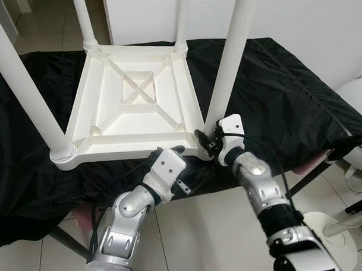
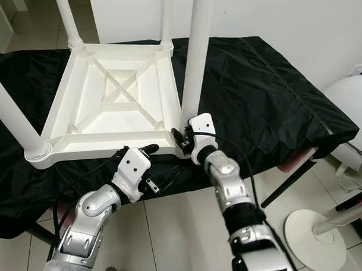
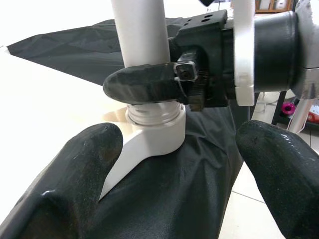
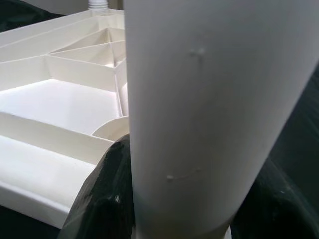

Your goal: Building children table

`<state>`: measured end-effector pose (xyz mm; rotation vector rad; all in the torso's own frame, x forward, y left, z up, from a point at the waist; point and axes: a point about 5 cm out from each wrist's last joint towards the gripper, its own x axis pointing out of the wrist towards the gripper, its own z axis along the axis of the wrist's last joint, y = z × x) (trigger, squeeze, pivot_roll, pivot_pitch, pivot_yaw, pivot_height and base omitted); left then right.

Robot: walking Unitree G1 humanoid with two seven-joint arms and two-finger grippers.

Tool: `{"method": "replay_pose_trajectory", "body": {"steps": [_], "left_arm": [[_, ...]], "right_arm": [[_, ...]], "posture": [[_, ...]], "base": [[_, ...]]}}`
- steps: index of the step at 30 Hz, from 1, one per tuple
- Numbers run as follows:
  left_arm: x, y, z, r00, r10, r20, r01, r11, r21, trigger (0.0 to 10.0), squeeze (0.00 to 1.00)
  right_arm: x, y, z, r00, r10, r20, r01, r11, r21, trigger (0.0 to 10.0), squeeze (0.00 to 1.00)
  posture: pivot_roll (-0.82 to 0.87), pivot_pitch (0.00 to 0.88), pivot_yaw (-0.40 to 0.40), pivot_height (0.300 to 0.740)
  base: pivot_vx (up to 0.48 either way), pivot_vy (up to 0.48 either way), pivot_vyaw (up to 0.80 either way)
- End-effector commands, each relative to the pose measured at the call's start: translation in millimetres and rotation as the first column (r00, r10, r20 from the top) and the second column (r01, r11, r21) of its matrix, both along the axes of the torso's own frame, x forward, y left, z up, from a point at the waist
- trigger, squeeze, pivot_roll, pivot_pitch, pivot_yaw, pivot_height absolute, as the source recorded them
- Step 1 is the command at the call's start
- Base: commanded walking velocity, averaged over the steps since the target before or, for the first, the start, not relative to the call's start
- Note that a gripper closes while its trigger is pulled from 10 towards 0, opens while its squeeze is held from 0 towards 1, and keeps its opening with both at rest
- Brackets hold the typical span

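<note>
A work table draped in a black cloth [image 1: 286, 96] stands on a pale tiled floor [image 1: 202, 230]. Lying directly on the cloth is an upside-down white plastic children's table top [image 1: 132, 107], ribbed underside up, near the cloth's front edge.

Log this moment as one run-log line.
stage: seating leg | right gripper: shut on table leg base | left gripper: open, at tabletop edge
</note>
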<state>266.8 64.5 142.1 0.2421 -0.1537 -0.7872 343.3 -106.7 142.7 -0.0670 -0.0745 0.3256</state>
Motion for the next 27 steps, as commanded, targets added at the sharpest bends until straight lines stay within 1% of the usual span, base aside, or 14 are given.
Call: {"method": "replay_pose_trajectory", "body": {"steps": [1,2,3,4,6,7,9,11,16,17,21,23,25,27], "left_arm": [[2.1,1.7,-0.9,0.994,0.105,0.009,-0.105,0.994,-0.017,10.0,0.00],[2.1,1.3,-1.0,0.994,0.106,0.009,-0.105,0.994,-0.016,10.0,0.00],[2.1,1.3,-1.0,0.994,0.106,0.009,-0.105,0.994,-0.016,10.0,0.00],[2.0,0.9,-1.1,0.994,0.107,0.011,-0.106,0.994,-0.016,10.0,0.00],[1.9,1.0,-1.2,0.994,0.107,0.012,-0.107,0.994,-0.017,10.0,0.00],[1.9,1.0,-1.2,0.994,0.107,0.012,-0.107,0.994,-0.017,10.0,0.00],[1.6,0.6,-1.7,0.994,0.106,0.013,-0.106,0.994,-0.016,10.0,0.00],[1.3,-0.2,-1.9,0.994,0.104,0.012,-0.104,0.994,-0.017,10.0,0.00],[1.3,-0.5,-2.4,0.994,0.104,0.013,-0.104,0.994,-0.015,10.0,0.00],[0.6,-0.1,-2.6,0.994,0.107,0.013,-0.107,0.994,-0.016,10.0,0.00],[-0.8,0.1,-3.3,0.994,0.107,0.012,-0.107,0.994,-0.015,10.0,0.00],[-1.8,0.3,-4.1,0.994,0.106,0.010,-0.106,0.994,-0.014,10.0,0.00],[-2.4,0.5,-4.8,0.994,0.106,0.008,-0.105,0.994,-0.011,10.0,0.00],[-3.1,0.8,-5.4,0.995,0.102,0.007,-0.102,0.995,-0.006,10.0,0.00]], "right_arm": [[-3.1,-12.2,-19.5,0.989,-0.117,-0.087,0.116,0.993,-0.009,10.0,0.00],[-5.4,-8.4,-19.3,0.979,-0.185,-0.085,0.186,0.983,0.007,10.0,0.00],[-5.4,-8.4,-19.3,0.979,-0.185,-0.085,0.186,0.983,0.007,10.0,0.00],[-9.1,-3.0,-16.5,0.958,-0.276,-0.077,0.279,0.960,0.027,10.0,0.00],[-10.1,0.5,-14.6,0.949,-0.307,-0.070,0.310,0.950,0.038,10.0,0.00],[-10.1,0.5,-14.6,0.949,-0.307,-0.070,0.310,0.950,0.038,10.0,0.00],[-12.3,11.6,-9.5,0.958,-0.281,-0.058,0.285,0.956,0.070,10.0,0.00],[-15.2,15.5,-5.4,0.965,-0.258,-0.040,0.260,0.963,0.067,10.0,0.00],[-17.9,12.7,-3.5,0.966,-0.256,-0.030,0.258,0.962,0.090,10.0,0.00],[-20.4,9.6,2.9,0.967,-0.254,0.010,0.251,0.959,0.133,10.0,1.00],[-23.2,5.4,7.0,0.961,-0.274,0.037,0.267,0.953,0.144,10.0,1.00],[-27.8,3.1,6.4,0.966,-0.254,0.051,0.244,0.959,0.142,10.0,1.00],[-33.2,1.1,6.3,0.967,-0.243,0.074,0.233,0.965,0.122,10.0,1.00],[-40.8,-2.7,3.4,0.965,-0.245,0.092,0.240,0.969,0.067,10.0,1.00]], "posture": [[-0.04,0.084,-0.053,0.740],[-0.04,0.082,-0.055,0.740],[-0.04,0.082,-0.055,0.740],[-0.04,0.078,-0.057,0.740],[-0.04,0.078,-0.057,0.740],[-0.04,0.078,-0.057,0.740],[-0.04,0.074,-0.058,0.740],[-0.04,0.072,-0.060,0.740],[-0.03,0.071,-0.063,0.740],[-0.03,0.069,-0.065,0.740],[-0.03,0.070,-0.065,0.740],[-0.03,0.069,-0.064,0.740],[-0.03,0.071,-0.062,0.740],[-0.03,0.072,-0.061,0.740]], "base": [[0.000,0.000,0.00],[0.000,0.000,0.00],[0.000,0.000,0.00],[0.000,0.000,0.00],[0.000,0.000,0.00],[0.000,0.000,0.00],[0.000,0.000,0.00],[0.000,0.000,0.00],[0.000,0.000,0.00],[0.000,0.000,0.00],[0.000,0.000,0.00],[0.000,0.000,0.00],[0.000,0.000,0.00],[0.000,0.000,0.00]]}}
